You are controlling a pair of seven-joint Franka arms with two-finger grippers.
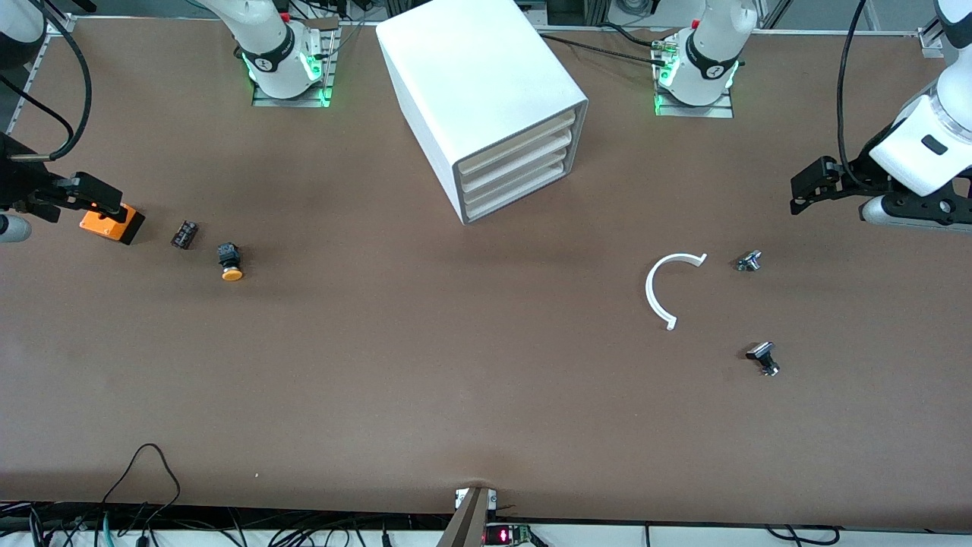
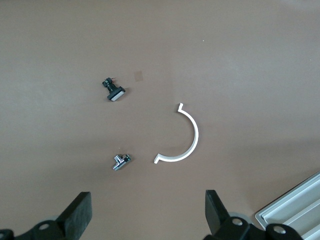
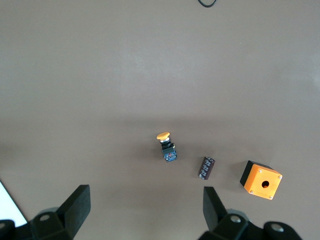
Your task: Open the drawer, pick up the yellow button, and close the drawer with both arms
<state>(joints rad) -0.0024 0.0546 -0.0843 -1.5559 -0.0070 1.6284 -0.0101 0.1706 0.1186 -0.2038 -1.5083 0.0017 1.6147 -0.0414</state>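
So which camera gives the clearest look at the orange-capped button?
The right wrist view: the button lies on its side in plain sight, orange cap and black body both clear, beside the dark ribbed block. The front view shows it smaller, toward the right arm's end of the table. The left wrist view misses it entirely.

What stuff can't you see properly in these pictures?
- Inside the drawer: it is shut in the front view, so its contents are hidden.
- Cabinet: cut off by the left wrist view's edge.
- Orange cube: partly covered by the right gripper in the front view.
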